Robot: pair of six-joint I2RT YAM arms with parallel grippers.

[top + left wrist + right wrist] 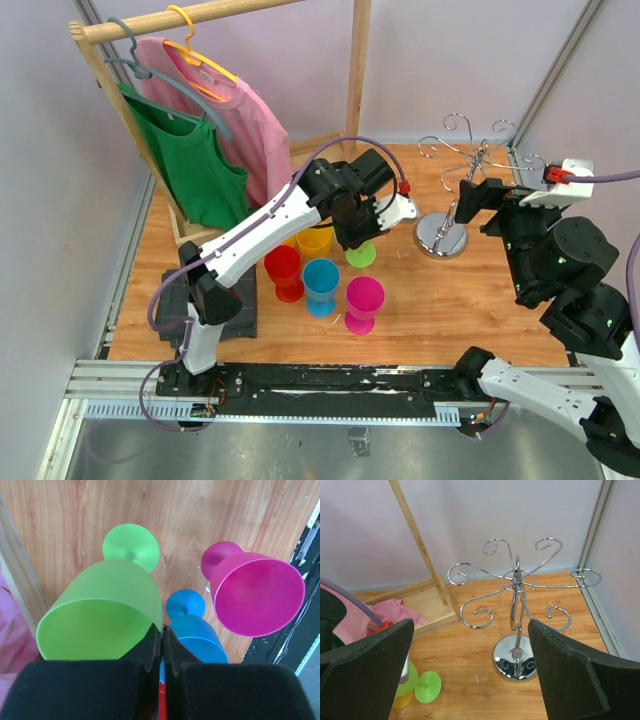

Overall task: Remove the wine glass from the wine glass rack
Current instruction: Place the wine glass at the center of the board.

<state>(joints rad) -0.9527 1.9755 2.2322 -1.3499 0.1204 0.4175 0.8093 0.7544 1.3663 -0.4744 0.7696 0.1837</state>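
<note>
The chrome wine glass rack [441,236] stands at the back right of the table, and nothing hangs from its curled hooks [475,612]. A green wine glass [361,255] is off the rack, tilted over the table left of it. My left gripper [356,236] is shut on its rim; in the left wrist view the fingers [163,630] pinch the edge of the green bowl [100,615], with its foot [131,547] beyond. My right gripper [470,196] is open and empty, facing the rack's post and mirrored base [507,655], its jaws [470,624] wide apart.
Red [283,268], blue [321,281], magenta [364,300] and yellow [314,241] plastic glasses stand together at the table's middle. A wooden clothes rack [353,70] with a pink and a green shirt fills the back left. A dark folded cloth lies by the left arm's base.
</note>
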